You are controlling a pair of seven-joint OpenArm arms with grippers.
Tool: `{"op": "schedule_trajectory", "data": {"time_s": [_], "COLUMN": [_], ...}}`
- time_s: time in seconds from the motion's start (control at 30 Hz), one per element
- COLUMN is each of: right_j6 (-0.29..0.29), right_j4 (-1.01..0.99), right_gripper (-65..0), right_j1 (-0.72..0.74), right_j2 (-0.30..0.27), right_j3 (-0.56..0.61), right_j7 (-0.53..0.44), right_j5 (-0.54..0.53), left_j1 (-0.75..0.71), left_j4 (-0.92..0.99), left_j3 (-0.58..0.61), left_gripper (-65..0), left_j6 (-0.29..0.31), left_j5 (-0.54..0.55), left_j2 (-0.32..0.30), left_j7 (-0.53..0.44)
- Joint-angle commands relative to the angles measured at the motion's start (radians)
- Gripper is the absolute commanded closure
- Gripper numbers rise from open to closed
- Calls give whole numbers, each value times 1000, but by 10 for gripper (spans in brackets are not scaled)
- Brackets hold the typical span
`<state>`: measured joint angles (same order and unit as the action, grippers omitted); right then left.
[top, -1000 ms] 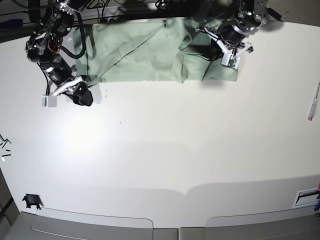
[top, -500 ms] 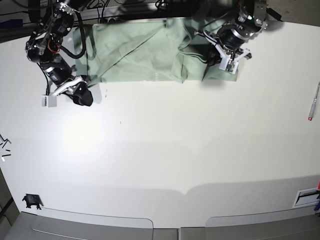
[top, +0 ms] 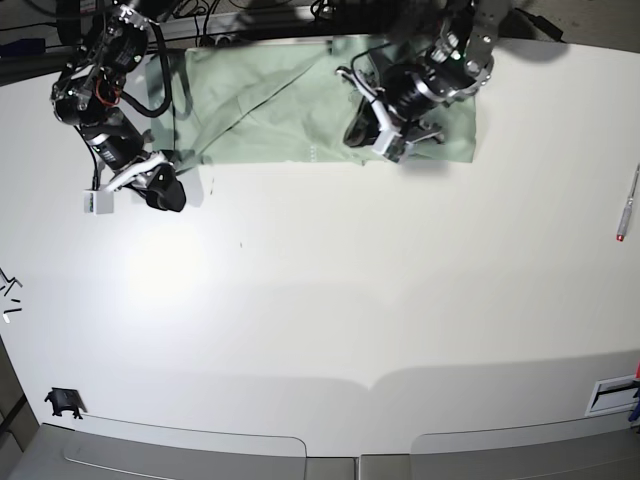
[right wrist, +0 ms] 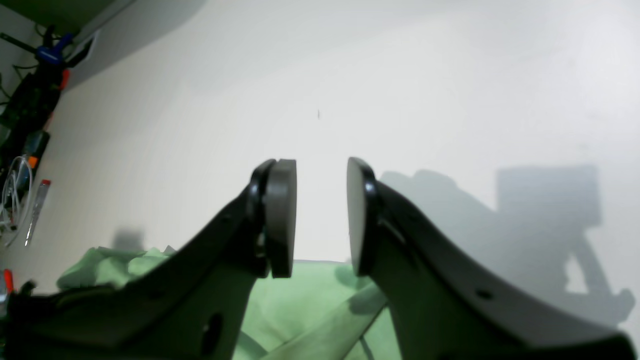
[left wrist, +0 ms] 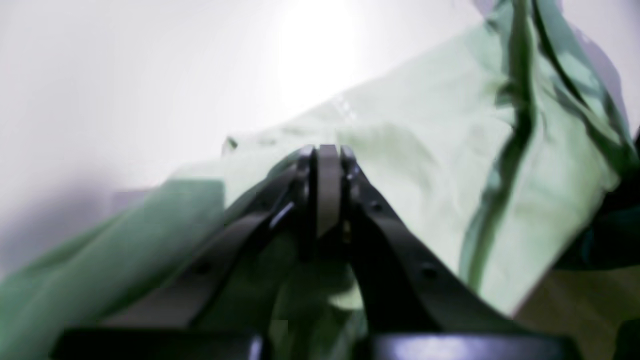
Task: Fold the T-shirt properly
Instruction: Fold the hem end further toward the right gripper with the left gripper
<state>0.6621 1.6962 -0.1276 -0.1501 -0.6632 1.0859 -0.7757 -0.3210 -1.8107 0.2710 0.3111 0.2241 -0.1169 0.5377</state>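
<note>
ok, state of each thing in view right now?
T-shirt: spread at the far edge of the table, creased, not yet folded, one part pinched.
Left gripper: shut on the T-shirt.
Right gripper: open, empty, beside the T-shirt's edge.
Pen: lying flat near the table's edge.

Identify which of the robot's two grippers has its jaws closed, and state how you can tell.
The left gripper, over the pale mint-green cloth T-shirt: its black fingers meet with no gap. The right gripper shows white table between its pads.
</note>
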Motion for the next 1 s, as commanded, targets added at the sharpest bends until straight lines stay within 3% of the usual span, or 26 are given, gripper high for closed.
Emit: {"op": "schedule_trajectory", "data": {"time_s": [0.0,0.23,0.4,0.47,0.57,0.63,0.77,0.9,0.97], "right_j6": [3,3,3,3,19,36,36,36,36], "right_j4": [18,18,18,18,18,18,18,18,16], "right_gripper": [-160,-160,-160,-160,-164,-217,-321,-328,-328], "right_j1": [11,11,11,11,8,5,-45,-99,-127], "right_j2": [-13,-13,-15,-23,-75,-130,-234,-286,-291], "right_j3": [-3,-3,-3,-4,-4,-4,-4,-4,-4], "right_j7": [-19,-19,-15,1,60,103,45,45,48], "right_j5": [-20,-20,-19,-20,-19,-20,-20,-22,-35], "left_j1": [26,165,153,106,10,-54,-149,-178,-181], "left_j4": [-1,35,-138,-231,-351,-412,-477,-481,-481], "left_j3": [13,29,29,29,29,29,29,29,29], "left_gripper": [0,0,0,0,0,0,0,0,-62], "left_j6": [3,3,3,3,3,3,3,3,-2], "left_j5": [12,13,13,13,12,8,-88,-154,-169], "left_j2": [0,0,-2,-16,-53,-82,-102,-102,-102], "left_j7": [-45,-50,139,154,151,150,149,145,152]}}
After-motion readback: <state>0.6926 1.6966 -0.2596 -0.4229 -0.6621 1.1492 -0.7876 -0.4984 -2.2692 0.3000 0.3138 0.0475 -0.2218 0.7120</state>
